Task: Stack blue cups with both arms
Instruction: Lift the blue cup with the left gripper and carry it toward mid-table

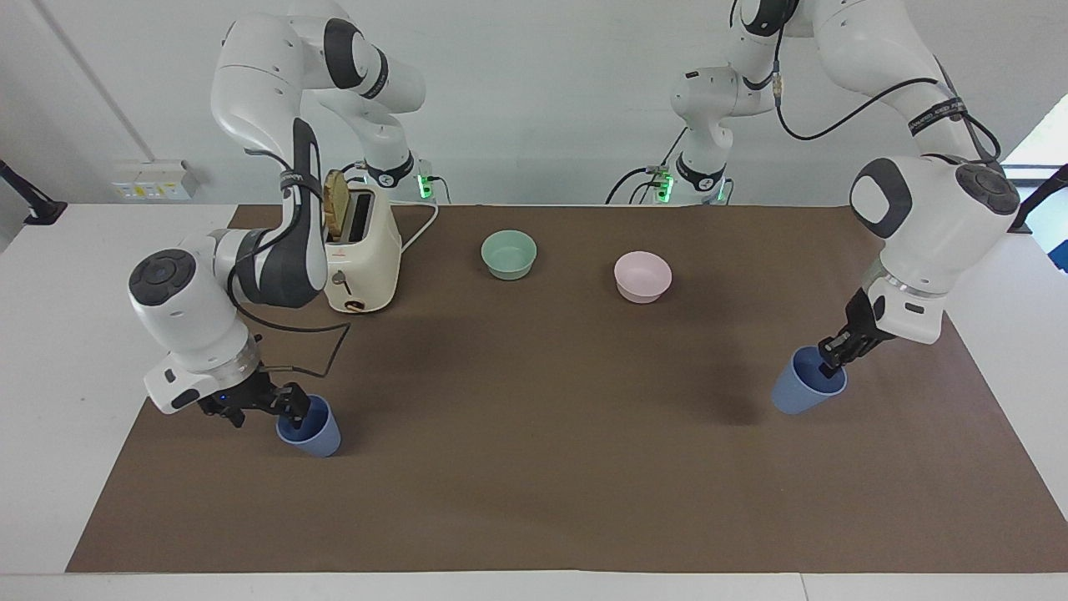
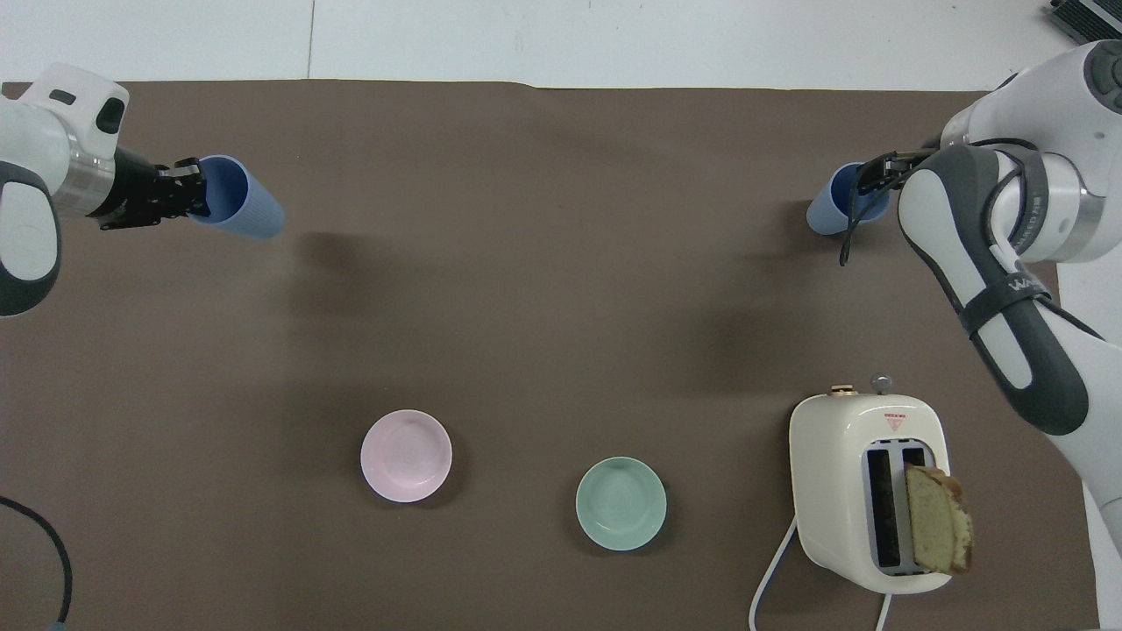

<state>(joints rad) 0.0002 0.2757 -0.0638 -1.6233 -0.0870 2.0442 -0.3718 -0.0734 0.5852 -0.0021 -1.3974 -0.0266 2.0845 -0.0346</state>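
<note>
Two blue cups. One blue cup (image 1: 801, 389) hangs tilted just above the brown mat at the left arm's end; my left gripper (image 1: 835, 361) is shut on its rim, one finger inside. It also shows in the overhead view (image 2: 245, 207), with the left gripper (image 2: 188, 187) at its mouth. The other blue cup (image 1: 313, 431) stands on the mat at the right arm's end. My right gripper (image 1: 294, 404) is open at its rim. In the overhead view this cup (image 2: 829, 207) is partly covered by the right gripper (image 2: 875, 168).
A pale green bowl (image 1: 509, 254) and a pale pink bowl (image 1: 642, 276) sit on the mat (image 1: 534, 467) nearer to the robots. A cream toaster (image 1: 365, 252) with a slice of bread stands near the right arm's base, its cord trailing toward the robots.
</note>
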